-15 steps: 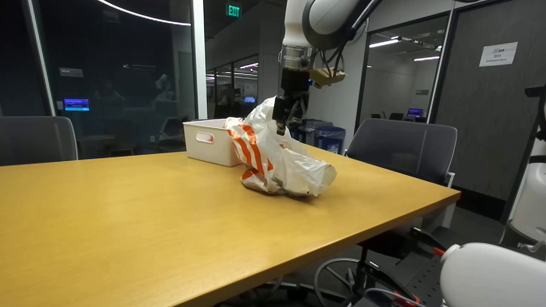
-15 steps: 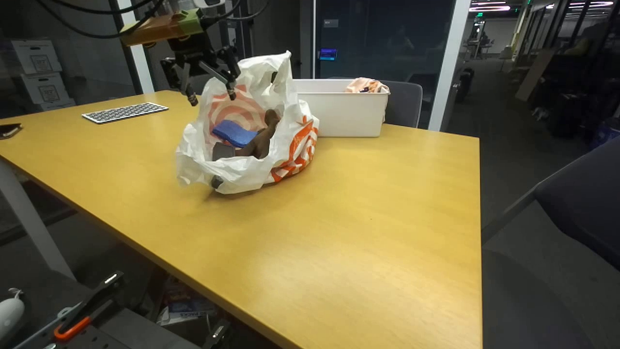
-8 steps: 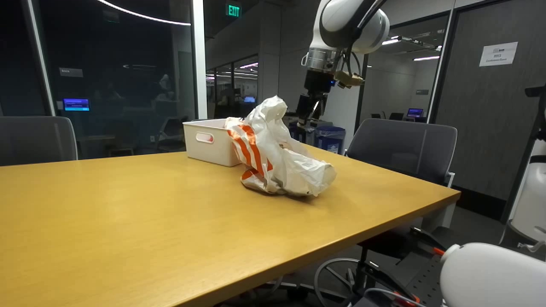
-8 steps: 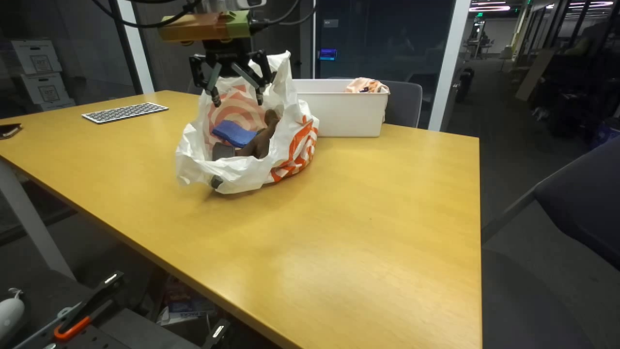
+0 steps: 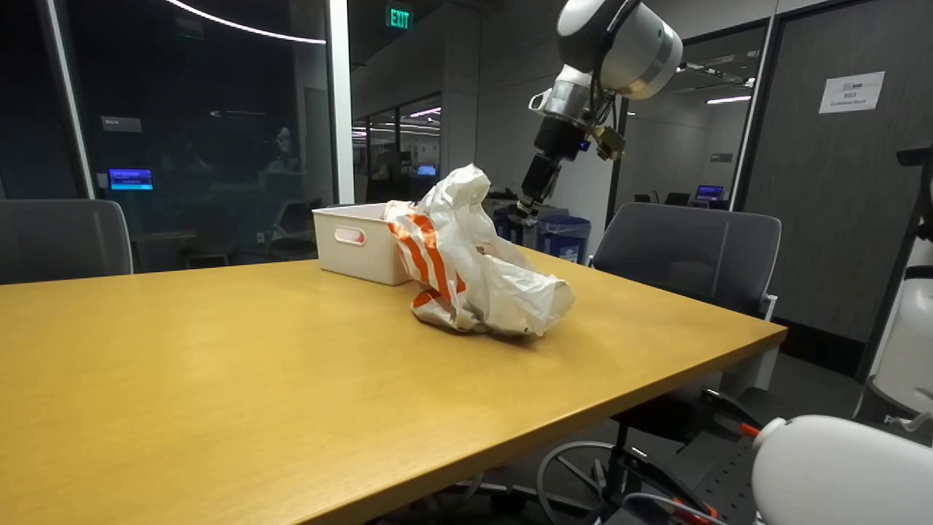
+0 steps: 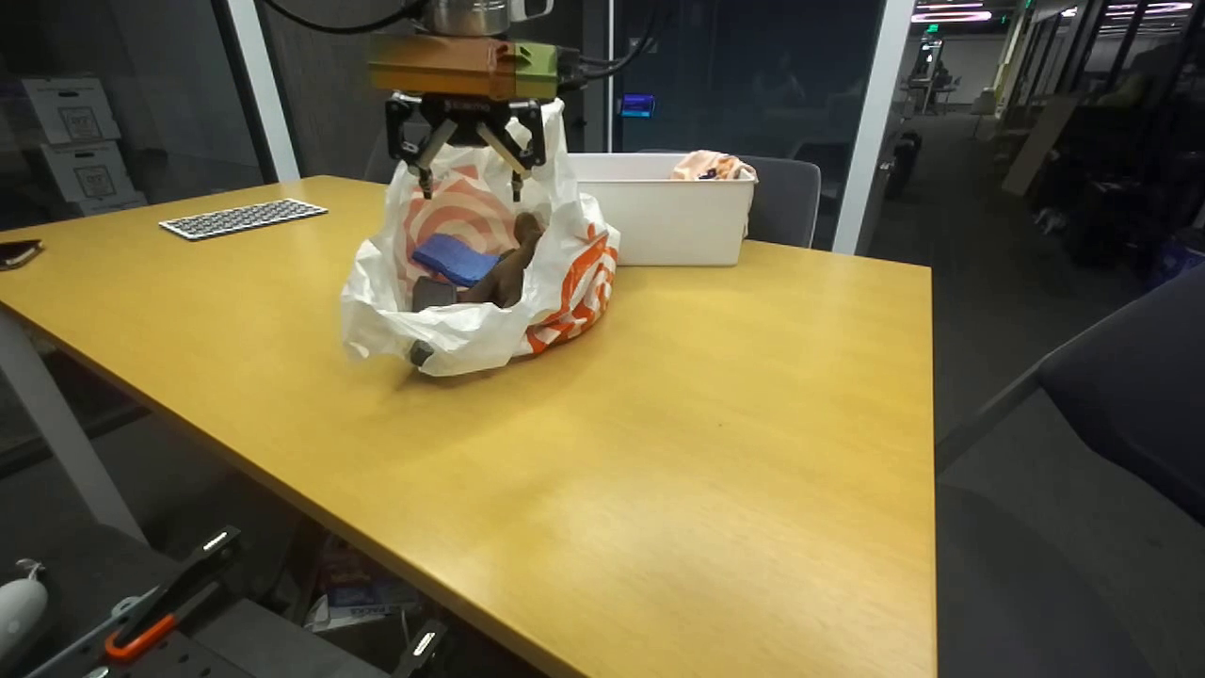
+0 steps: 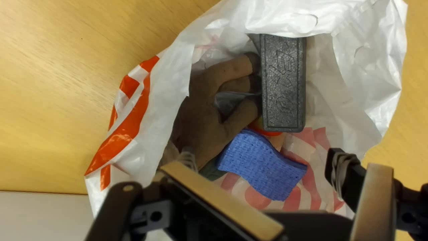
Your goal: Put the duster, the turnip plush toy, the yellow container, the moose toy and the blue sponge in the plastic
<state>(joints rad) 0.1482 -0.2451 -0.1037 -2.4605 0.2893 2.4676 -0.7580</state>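
Sliding right in both exterior views, the gripper (image 6: 472,185) has just tilted too, jaws spread wide and holding nothing. The white plastic bag (image 6: 490,339) I'm looking at, left of centre in an exterior view, hasn't budged. Inside it, per the wrist view: blue sponge (image 7: 262,166) below right of the middle, brown moose toy (image 7: 204,125) just left of the middle, and a dark block (image 7: 283,83) higher up on the right that I'd guess is the duster. Can't make out the turnip plush toy or yellow container, so imo backing off means done only if they're buried underneath.
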